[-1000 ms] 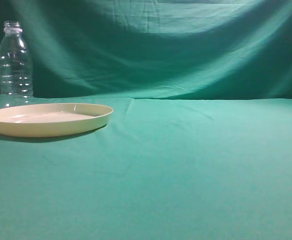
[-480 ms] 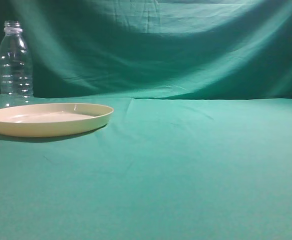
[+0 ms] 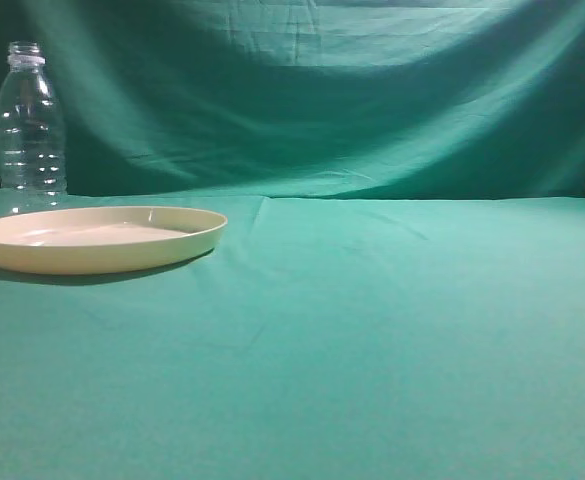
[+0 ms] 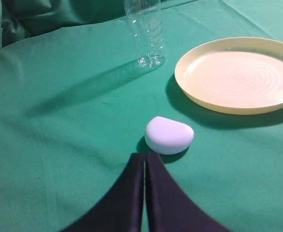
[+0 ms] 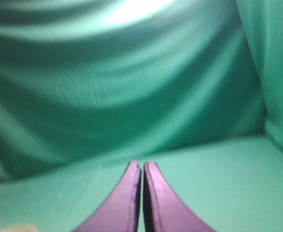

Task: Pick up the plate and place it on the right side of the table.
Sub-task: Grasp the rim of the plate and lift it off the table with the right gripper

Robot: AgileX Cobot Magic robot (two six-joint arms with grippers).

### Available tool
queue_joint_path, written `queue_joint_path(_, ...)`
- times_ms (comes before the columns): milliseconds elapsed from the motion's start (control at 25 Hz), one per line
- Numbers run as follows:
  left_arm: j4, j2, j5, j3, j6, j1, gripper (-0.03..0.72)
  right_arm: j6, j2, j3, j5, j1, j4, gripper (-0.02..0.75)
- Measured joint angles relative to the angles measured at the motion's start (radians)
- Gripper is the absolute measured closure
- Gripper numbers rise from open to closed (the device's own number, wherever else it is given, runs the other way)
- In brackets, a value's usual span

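Round cream-yellow plastic plate (image 3: 97, 238) untouched at nine o'clock on teal cloth tabletop (image 3: 372, 330), same as a second ago; pickup not begun. Left gripper (image 4: 144, 162) and right gripper (image 5: 141, 169) both pressed together, empty.

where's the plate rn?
Exterior view: the plate lies flat on the table at far left, just in front of the clear bottle.
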State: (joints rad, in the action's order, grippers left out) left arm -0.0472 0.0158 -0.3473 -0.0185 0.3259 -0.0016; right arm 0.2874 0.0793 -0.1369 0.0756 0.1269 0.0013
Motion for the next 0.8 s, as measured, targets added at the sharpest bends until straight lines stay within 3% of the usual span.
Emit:
queue_joint_path(160, 0.0, 0.0, 0.0, 0.0, 0.0, 0.0, 0.688, -0.012, 0.184, -0.137, 0.311, 0.0, 0.012, 0.738)
queue_joint_path(520, 0.0, 0.0, 0.0, 0.0, 0.0, 0.0, 0.688, -0.137, 0.545, -0.254, 0.504, 0.0, 0.132, 0.738)
queue_joint_path(600, 0.0, 0.0, 0.0, 0.0, 0.0, 0.0, 0.688, -0.237, 0.605, -0.282, 0.524, 0.0, 0.19, 0.738)
queue_joint_path(800, 0.0, 0.0, 0.0, 0.0, 0.0, 0.0, 0.688, -0.574, 0.776, -0.433, 0.626, 0.0, 0.457, 0.738)
